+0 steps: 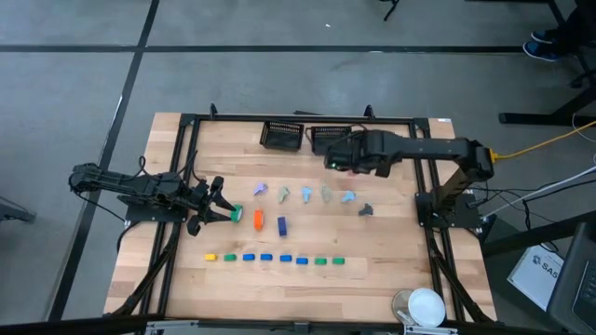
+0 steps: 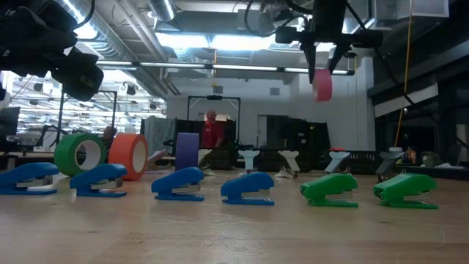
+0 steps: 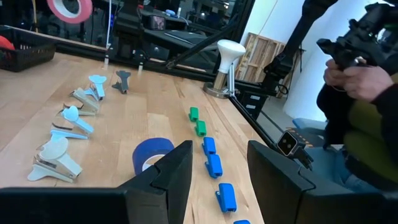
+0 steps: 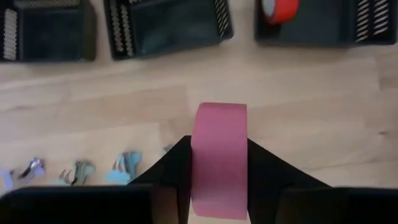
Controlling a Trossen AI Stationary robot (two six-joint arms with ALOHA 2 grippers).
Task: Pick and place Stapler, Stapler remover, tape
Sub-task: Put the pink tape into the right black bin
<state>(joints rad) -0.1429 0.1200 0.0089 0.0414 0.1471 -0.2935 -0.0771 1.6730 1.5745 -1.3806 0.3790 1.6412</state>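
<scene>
My right gripper [image 1: 341,164] hangs high over the table's far part, in front of the black trays, shut on a pink tape roll [image 4: 219,158], which also shows in the low view [image 2: 322,84]. Green [image 1: 237,215], orange [image 1: 259,221] and blue [image 1: 282,225] tape rolls stand on edge at mid-table. A row of pastel staple removers [image 1: 306,194] lies beyond them. A row of small yellow, blue and green staplers [image 1: 275,258] sits nearer the front edge. My left gripper [image 1: 219,200] waits open and level at the left, beside the green roll. My right gripper pinches the pink roll across its width, one finger on each flat side face [image 4: 198,168]. The fingers come from above, pointing steeply down. The roll hangs upright below the fingertips [image 2: 316,55], lifted well clear of the table.
Three black trays line the far edge [image 4: 168,25]; one [image 4: 323,28] holds a red tape roll [image 4: 280,7]. A white lamp [image 1: 426,307] stands at the near right corner. A person [image 3: 367,93] sits beyond the table's right side.
</scene>
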